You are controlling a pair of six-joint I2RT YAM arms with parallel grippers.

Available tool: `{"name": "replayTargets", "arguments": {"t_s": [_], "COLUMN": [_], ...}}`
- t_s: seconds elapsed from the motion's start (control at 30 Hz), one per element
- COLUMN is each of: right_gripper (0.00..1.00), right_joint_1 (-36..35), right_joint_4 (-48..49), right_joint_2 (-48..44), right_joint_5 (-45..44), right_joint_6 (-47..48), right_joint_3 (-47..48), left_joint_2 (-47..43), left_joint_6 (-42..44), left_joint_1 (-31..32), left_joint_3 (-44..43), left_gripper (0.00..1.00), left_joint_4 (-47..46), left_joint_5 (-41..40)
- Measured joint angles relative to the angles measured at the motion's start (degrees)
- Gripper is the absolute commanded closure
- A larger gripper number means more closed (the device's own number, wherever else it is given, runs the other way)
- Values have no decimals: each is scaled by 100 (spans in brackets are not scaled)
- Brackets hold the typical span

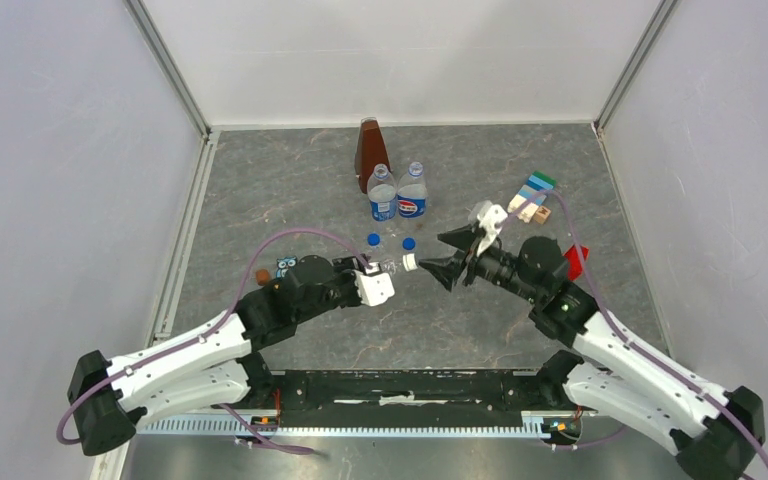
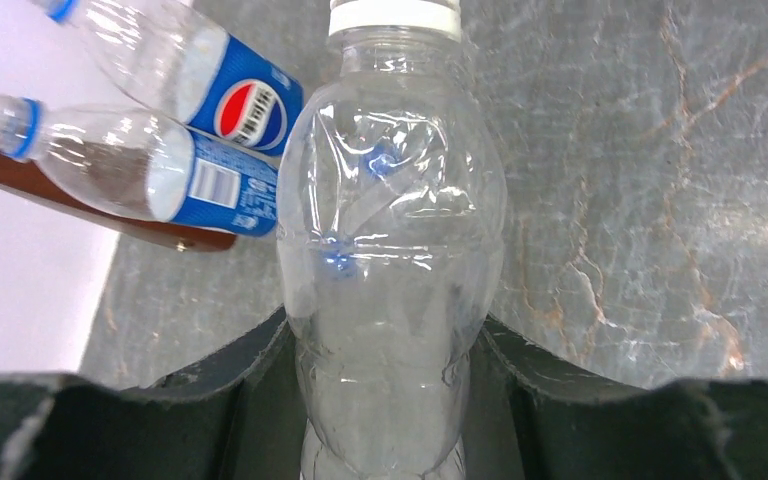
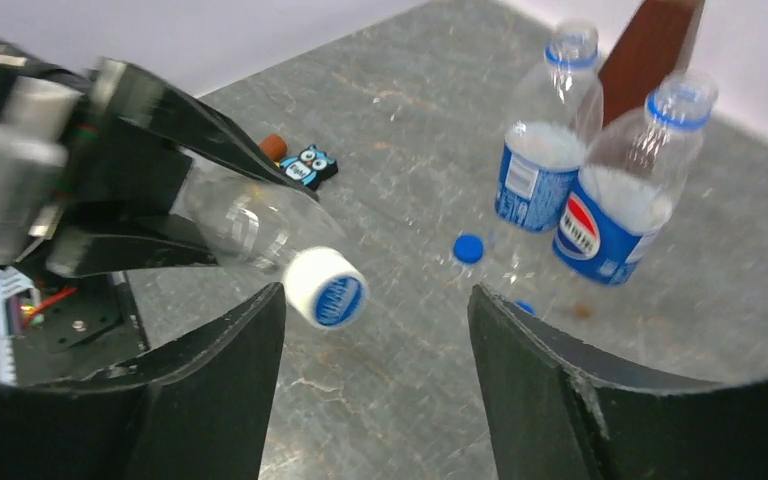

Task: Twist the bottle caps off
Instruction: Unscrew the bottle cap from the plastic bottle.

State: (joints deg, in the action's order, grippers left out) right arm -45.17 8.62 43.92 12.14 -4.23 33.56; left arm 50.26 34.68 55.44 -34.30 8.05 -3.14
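Risk, off-centre bite: the white cap (image 3: pixel 326 288) is sitting hard by one finger of the right end effector (image 3: pixel 375 295) instead of in the middle of its gap. If I am closing from here, that finger is meeting the cap first and shoving the neck aside, so the pads may be catching only the rim and slipping on the turn.
Risk, bottle spinning: the small bottle (image 2: pixel 390 250) is looking thin and soft. Too light a hold and it is turning along with its cap; too hard and the body is crumpling.
Risk, loose cap: the bottle is lying level and seems to be off the tabletop (image 1: pixel 290 190), so a freed cap could be dropping and rolling away.
Left end effector (image 2: pixel 385 322): gripping the small bottle around its body, cap end pointing right.
Right end effector: jaws standing open, holding nothing.
Cap against end effector: the cap is on the bottle, between the open fingertips or just short of them, I cannot tell which.
Rest of task: two blue caps (image 1: pixel 373 239) are lying just beyond the held bottle, and the two labelled bottles (image 1: pixel 382 197) are standing uncapped farther back.
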Motion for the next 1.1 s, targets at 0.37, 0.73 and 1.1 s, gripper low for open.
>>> {"name": "replayTargets", "arguments": {"t_s": [0.37,0.73,1.1], "right_gripper": [30,37,50], "right_joint_1": [1344,1349,1366], "right_joint_4": [1897,2935,2935], "right_joint_2": [1097,1493,1657], "right_joint_5": [2769,3224,3283], "right_joint_6": [-2610,-3298,-3316], "right_joint_3": [-481,-490,-490], "left_joint_2": [-330,-262,-262], "left_joint_6": [179,184,184], "left_joint_1": [31,24,31], "left_joint_3": [129,129,129], "left_gripper": [98,98,98], "left_joint_4": [-407,-389,-433], "left_joint_5": [-17,35,111]}}
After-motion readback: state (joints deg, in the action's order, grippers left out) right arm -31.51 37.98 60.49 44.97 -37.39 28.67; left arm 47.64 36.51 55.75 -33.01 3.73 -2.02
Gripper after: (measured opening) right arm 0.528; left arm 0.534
